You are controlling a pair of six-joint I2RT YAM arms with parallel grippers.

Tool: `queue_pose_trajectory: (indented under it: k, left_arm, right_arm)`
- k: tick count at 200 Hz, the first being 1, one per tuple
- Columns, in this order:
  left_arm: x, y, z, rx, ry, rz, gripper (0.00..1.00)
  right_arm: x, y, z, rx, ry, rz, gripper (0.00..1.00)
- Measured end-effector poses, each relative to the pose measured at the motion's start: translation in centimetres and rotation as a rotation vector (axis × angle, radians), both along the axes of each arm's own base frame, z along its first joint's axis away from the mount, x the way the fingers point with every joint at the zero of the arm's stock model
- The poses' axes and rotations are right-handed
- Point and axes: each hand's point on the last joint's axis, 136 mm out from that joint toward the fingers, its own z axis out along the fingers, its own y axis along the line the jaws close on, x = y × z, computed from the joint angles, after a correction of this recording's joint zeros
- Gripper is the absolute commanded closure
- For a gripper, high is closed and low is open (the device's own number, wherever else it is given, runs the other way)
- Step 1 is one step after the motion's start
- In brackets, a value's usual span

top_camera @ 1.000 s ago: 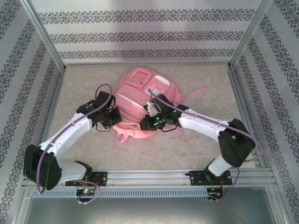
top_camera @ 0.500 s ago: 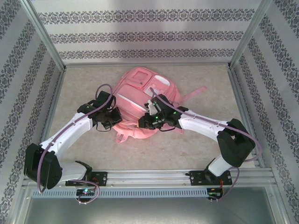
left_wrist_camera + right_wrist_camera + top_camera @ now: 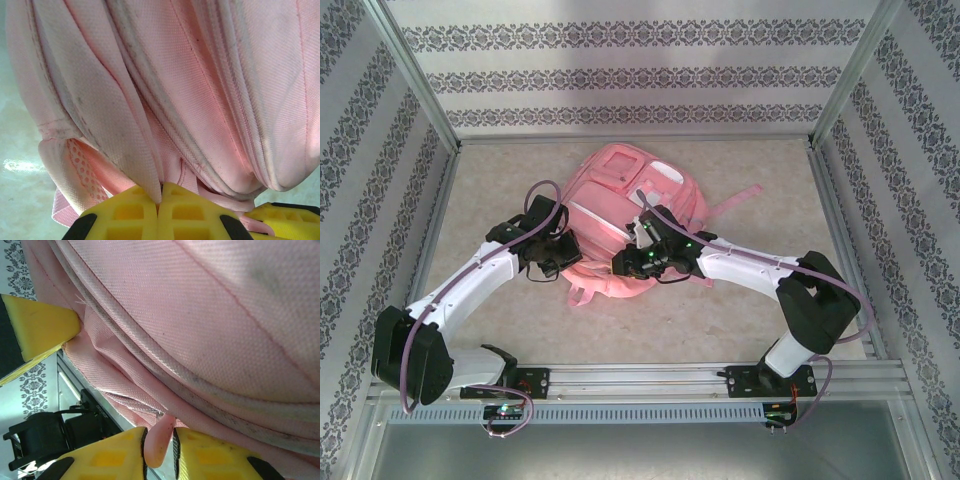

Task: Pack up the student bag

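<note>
"In the middle of the table (image 3: 490, 180), entry one: student bag (image 3: 620, 200), pink, lying flat. Its long axis runs from my arms' side toward the far wall (image 3: 620, 80), with the far end leaning slightly right."

"Entry two, the tools?"

"I log the left gripper (image 3: 563, 263) at the bag's near-left corner, jaws pinched together on a fold of pink fabric (image 3: 145, 170). I log the right gripper (image 3: 620, 265) just to its right on the bag's near end, jaws part open around a small pink tab (image 3: 159, 437). I take the tab for a zip pull, but I cannot confirm it."

"Which way does the bag lie from them?"

"Ahead of both: nearly the whole body stretches away from the two tools toward the far wall. A piped seam (image 3: 165, 374) starts beside the tab and runs off along the bag's edge. The two tools sit close but apart; in the right wrist view one of the left's yellow fingers (image 3: 40, 325) shows just beside that seam."

"Entry three, the move?"

"My judgement only: the tab travels along the seam and away from the left's pinch, which anchors the cloth. The right arm is the one on the tab, so it does the travelling."

"Hazard?"

"The tab is soft and small, so I expect it could slip out if I pull off the seam's line."
</note>
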Motion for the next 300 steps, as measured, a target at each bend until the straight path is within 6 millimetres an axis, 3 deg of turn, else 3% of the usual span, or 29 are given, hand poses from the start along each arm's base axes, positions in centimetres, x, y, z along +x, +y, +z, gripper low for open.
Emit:
queue_pose_trajectory:
  k: [50,83,142,205,258,300]
  left_arm:
    - [0.0,0.0,-0.1,-0.001,0.001,0.003,1.0]
    - [0.0,0.0,0.0,-0.001,0.001,0.002,1.0]
    - [-0.2,-0.2,1.2,-0.028,-0.031,0.012,1.0]
    - [-0.4,-0.4,1.7,-0.068,-0.016,0.056,1.0]
    - [-0.4,-0.4,1.9,-0.085,-0.011,0.082,1.0]
    - [-0.4,-0.1,2.4,-0.093,-0.03,0.107,1.0]
  right_arm:
    - [0.2,-0.3,-0.5,-0.022,-0.007,-0.019,1.0]
    - [0.0,-1.0,-0.8,-0.07,-0.046,-0.047,1.0]
    - [-2.5,-1.9,1.3,-0.149,-0.239,-0.151,1.0]
    - [-2.3,-2.0,1.1,-0.176,-0.362,-0.246,1.0]
    - [-1.0,-0.6,-1.4,-0.246,-0.348,-0.264,1.0]
    - [-0.5,0.3,-2.2,-0.267,-0.319,-0.31,1.0]
